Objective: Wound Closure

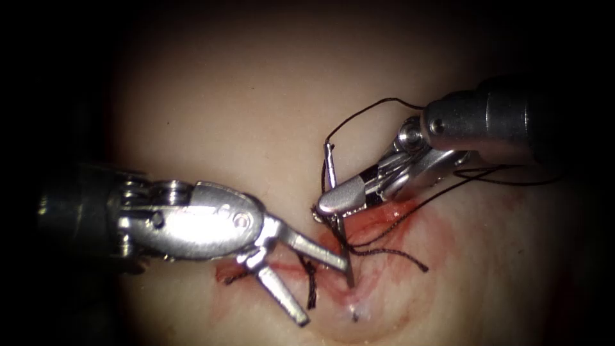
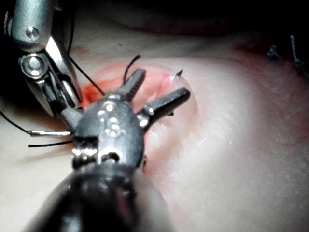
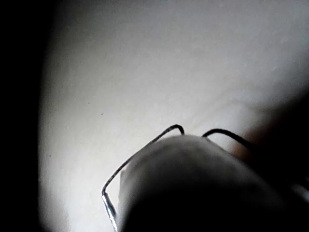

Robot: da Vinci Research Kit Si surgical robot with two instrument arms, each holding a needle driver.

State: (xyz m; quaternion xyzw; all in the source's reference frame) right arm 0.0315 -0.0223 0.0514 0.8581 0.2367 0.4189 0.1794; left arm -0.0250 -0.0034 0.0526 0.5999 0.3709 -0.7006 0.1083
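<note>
Here, we are looking down on the tissue [image 1: 211,109] at the bench, where the red fluid [image 1: 384,221] is staining the skin around the cut [image 1: 359,234]. The right arm's tool [image 1: 320,206] is coming in from the right with its jaws clamped on the needle [image 1: 334,211], gripping it near the middle of its curve. We are judging that this mid-curve grip is keeping the needle steady and nearly upright across the wound. The needle's thread end is standing clear above the jaws, while its lower part is going into the tissue at the cut. The point is poking out through the skin on the near side.

The left arm's tool [image 1: 323,288] is lying low over the left side of the cut, its jaws spread wide and holding nothing. Its upper jaw is pointing at the needle's lower part and is just beside it, perhaps touching; the lower jaw is splayed away toward the viewer. In the left wrist view we are seeing the same open fork [image 2: 161,92] over the reddened wound.

The thread [image 1: 365,112] is looping up from the needle's top, over the right tool, and trailing back across the cut, a loose end [image 1: 410,259] lying to the right. A dark stitch [image 1: 311,282] is already sitting between the left tool's open jaws.
</note>
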